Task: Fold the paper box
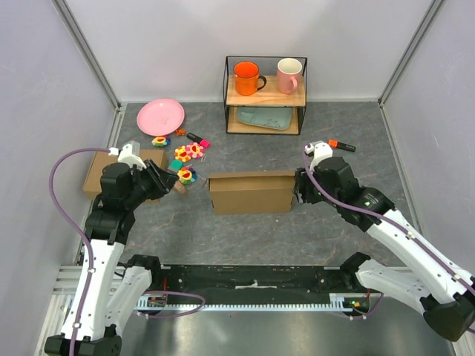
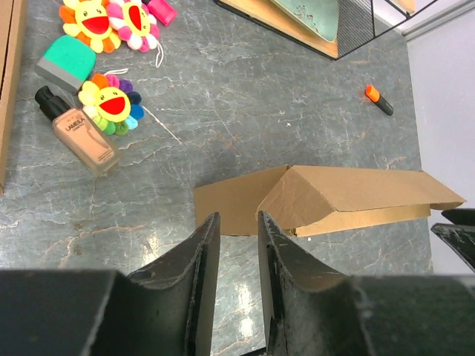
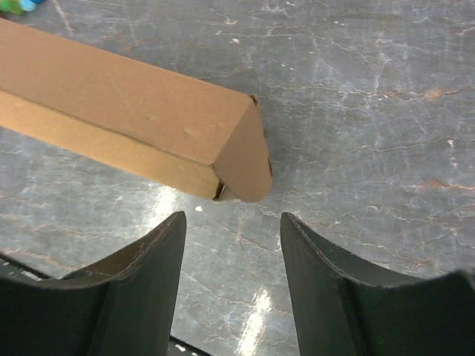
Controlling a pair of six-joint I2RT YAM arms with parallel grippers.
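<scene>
Top external: left pincer point(image 1: 171, 182), narrowly apart and empty, hovers left of the box point(image 1: 251, 191), which lies mid-table point(image 1: 245, 237). It looks like light, stiff cardboard that creases easily, best gripped by its end edges. Right pincer point(image 1: 298, 190), apart and empty, is at its right end.

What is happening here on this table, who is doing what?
Two robot arms are folding a paper box that lies between them. It is already box-shaped, but in the left wrist view its top does not look fully closed. The right gripper is open just off the box's right end, not touching it. The left gripper, its fingers slightly apart, points at the left end from farther away. Neither holds anything.
</scene>
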